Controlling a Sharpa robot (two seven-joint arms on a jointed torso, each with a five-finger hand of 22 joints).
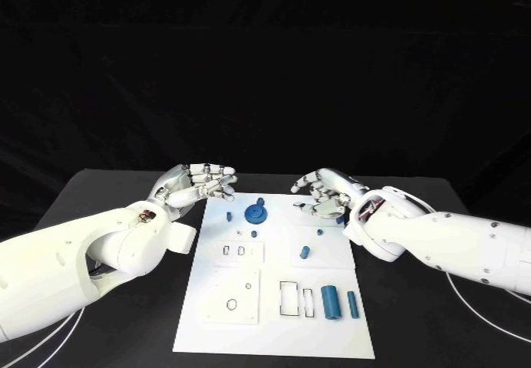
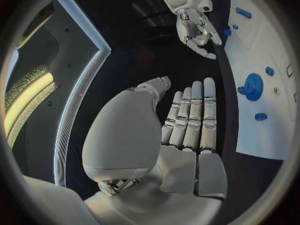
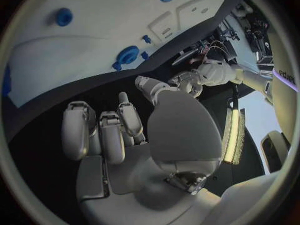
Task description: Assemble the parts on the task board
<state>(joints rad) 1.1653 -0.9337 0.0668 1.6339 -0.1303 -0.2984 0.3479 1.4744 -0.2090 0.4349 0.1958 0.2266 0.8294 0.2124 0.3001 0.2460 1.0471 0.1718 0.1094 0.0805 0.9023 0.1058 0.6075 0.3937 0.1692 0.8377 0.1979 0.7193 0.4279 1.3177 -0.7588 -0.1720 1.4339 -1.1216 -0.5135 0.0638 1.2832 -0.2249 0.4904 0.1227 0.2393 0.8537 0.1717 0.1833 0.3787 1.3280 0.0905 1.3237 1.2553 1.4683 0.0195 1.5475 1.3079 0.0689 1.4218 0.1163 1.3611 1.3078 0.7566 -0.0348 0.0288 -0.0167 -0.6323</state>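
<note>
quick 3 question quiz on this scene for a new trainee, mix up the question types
1. True or false: the left hand holds a blue part.
2. Which lies nearest the robot on the task board? A) gear B) large cylinder C) small peg
3. Fill in: the right hand hovers over the board's ___ edge.

Key: 1 false, it is empty. 2 B. 3 far.

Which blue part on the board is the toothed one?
The blue gear, near the task board's far end between the two hands. It is a round toothed disc; the other blue parts are small pegs or plain cylinders, like the large cylinder.
</note>
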